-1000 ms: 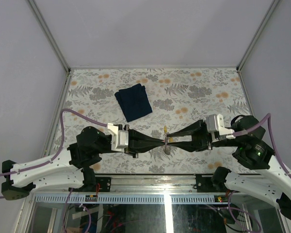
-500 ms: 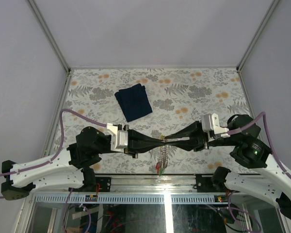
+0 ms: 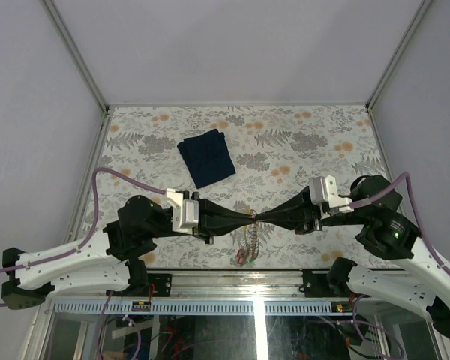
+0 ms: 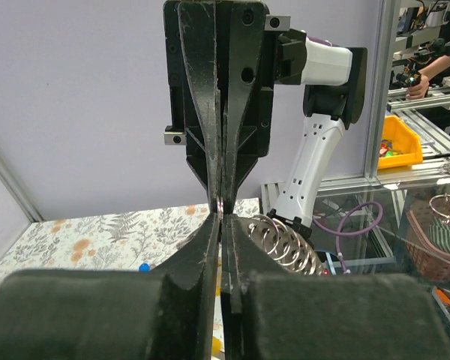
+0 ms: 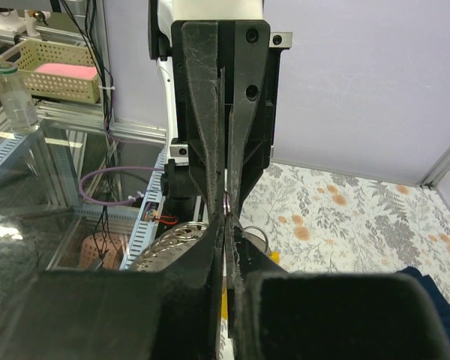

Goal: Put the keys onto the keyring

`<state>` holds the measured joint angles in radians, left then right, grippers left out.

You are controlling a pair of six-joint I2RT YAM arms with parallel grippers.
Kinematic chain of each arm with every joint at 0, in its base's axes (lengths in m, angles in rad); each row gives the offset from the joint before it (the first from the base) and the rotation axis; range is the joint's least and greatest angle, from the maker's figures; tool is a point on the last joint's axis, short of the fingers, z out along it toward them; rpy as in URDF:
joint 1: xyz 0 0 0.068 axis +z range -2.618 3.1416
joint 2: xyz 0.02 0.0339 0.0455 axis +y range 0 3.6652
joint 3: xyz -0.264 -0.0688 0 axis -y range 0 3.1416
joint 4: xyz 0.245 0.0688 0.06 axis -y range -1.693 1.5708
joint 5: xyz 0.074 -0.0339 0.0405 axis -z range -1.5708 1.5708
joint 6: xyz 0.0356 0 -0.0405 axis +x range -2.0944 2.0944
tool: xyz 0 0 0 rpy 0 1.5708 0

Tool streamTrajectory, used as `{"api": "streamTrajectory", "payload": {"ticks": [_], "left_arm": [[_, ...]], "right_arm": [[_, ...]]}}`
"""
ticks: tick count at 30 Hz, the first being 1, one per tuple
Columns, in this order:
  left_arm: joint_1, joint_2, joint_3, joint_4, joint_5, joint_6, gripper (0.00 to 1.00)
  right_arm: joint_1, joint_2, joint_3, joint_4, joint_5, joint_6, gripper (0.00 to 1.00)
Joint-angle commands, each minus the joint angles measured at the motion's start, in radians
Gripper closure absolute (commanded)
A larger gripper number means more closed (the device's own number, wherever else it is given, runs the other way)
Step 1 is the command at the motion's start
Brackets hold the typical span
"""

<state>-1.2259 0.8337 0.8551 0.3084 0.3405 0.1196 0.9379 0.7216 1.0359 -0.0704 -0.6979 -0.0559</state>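
My left gripper and right gripper meet tip to tip above the table's near edge. Both are shut on the thin silvery keyring, which shows edge-on between the tips in the left wrist view and the right wrist view. The keys hang from it in a bunch towards the near edge, with red and green tags at the bottom. Their small silvery loops show beside my left gripper. More loops show beside my right gripper. A blue tag and a yellow tag peek past the fingers.
A dark navy folded cloth lies on the flowered table at the back, left of centre. White walls close off three sides. The metal frame rail runs along the near edge, under the hanging keys.
The right gripper has closed, tip to tip with the left one. The key bunch still hangs down.
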Motion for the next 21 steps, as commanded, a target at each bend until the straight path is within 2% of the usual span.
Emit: {"api": "streamTrajectory", "payload": {"ticks": [1,10,17,21], "left_arm": [[0.004,-0.013,0.052,0.059,-0.050,0.007,0.97],[0.004,-0.003,0.095,-0.070,-0.094,0.045,0.87],[0.005,0.011,0.115,-0.125,-0.107,0.062,0.86],[0.004,0.021,0.135,-0.171,-0.082,0.066,0.80]], "right_arm": [[0.003,0.023,0.081,-0.120,0.037,-0.053,1.00],[0.003,0.070,0.220,-0.337,0.097,-0.150,1.00],[0.003,0.084,0.250,-0.369,0.106,-0.166,1.00],[0.002,0.091,0.267,-0.397,0.125,-0.174,1.00]]}}
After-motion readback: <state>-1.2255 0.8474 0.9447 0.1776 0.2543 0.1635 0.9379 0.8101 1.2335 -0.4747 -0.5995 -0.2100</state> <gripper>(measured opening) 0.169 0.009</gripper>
